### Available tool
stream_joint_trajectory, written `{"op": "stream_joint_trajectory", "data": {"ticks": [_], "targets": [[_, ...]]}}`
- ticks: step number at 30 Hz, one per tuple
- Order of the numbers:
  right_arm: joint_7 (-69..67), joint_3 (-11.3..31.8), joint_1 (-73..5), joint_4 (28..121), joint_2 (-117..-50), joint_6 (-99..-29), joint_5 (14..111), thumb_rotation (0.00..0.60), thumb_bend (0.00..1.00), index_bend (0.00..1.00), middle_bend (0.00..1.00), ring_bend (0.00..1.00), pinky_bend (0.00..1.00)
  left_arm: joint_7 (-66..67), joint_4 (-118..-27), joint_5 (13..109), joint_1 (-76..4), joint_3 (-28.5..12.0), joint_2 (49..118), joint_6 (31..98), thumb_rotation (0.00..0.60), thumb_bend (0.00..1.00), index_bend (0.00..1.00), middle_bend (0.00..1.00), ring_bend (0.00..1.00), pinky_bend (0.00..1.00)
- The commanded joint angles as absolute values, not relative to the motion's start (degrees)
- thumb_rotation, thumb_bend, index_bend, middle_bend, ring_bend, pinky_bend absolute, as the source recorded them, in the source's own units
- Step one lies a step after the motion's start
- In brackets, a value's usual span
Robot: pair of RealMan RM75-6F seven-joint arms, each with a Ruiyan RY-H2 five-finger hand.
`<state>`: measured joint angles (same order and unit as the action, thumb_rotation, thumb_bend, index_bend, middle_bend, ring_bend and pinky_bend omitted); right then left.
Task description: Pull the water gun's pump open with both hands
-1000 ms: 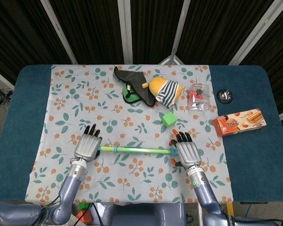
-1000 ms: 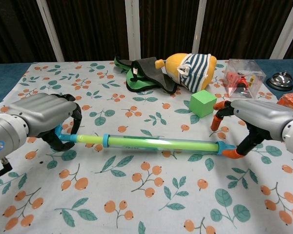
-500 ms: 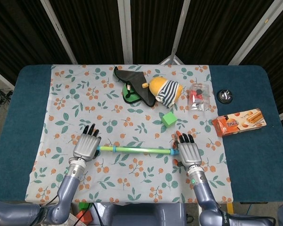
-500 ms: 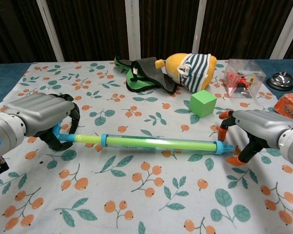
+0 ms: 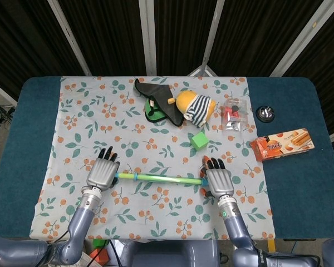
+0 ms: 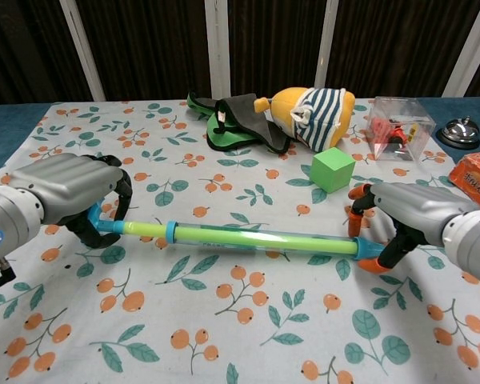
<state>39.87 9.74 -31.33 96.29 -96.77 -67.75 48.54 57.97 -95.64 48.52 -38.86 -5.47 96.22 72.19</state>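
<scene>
A: Which way is the water gun (image 6: 260, 238) lying?

B: It is lying flat on the flowered cloth (image 5: 156, 139) near the front edge of the table (image 5: 39, 139), its long axis running side to side, parallel to that edge. The blue pump handle end is pointing toward the table's left edge and the blue-tipped far end toward the right edge.

A: What is it looking like?

B: A slim, straight tube of glossy translucent green plastic with a blue collar (image 6: 170, 231) partway along; left of the collar a thinner rod is showing, running into the left robot hand (image 6: 68, 192).

A: And how are the hands sitting?

B: The left robot hand is curling its black fingers around the handle end, gripping it. The right robot hand (image 6: 400, 216) is closing orange-tipped fingers (image 6: 355, 214) over the tube's right end, with the thumb pressing from the near side, so it is holding that end. In the head view both hands are lying palm down on the cloth, left (image 5: 103, 173) and right (image 5: 218, 180), with the tube stretching between them.

A: Anything nearby?

B: A green cube (image 6: 333, 170) is sitting on the cloth behind the right end, apart from the gun
</scene>
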Motion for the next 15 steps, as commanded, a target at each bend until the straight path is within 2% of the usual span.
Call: {"op": "stream_joint_trajectory", "data": {"ticks": [1, 8, 15], "targets": [[39.65, 9.67, -31.49, 96.27, -97.04, -67.77, 48.62, 0.6, 0.3, 0.44, 0.11, 0.0, 0.0, 57.85, -95.55, 48.5, -38.91, -5.43, 96.23, 72.15, 0.6, 0.53, 0.61, 0.19, 0.0, 0.1], [38.82, 9.6, -31.81, 95.65, -97.97, -67.75, 48.54, 0.6, 0.3, 0.45, 0.12, 0.0, 0.0, 57.5, -95.14, 48.49, -39.02, -5.23, 96.38, 72.06, 0.6, 0.53, 0.61, 0.19, 0.0, 0.1], [38.28, 9.65, -32.21, 94.55, -98.82, -67.78, 48.59, 0.6, 0.3, 0.53, 0.16, 0.0, 0.0, 57.11, -95.06, 48.57, -39.13, -5.17, 96.28, 71.98, 0.6, 0.53, 0.61, 0.19, 0.0, 0.1]]}}
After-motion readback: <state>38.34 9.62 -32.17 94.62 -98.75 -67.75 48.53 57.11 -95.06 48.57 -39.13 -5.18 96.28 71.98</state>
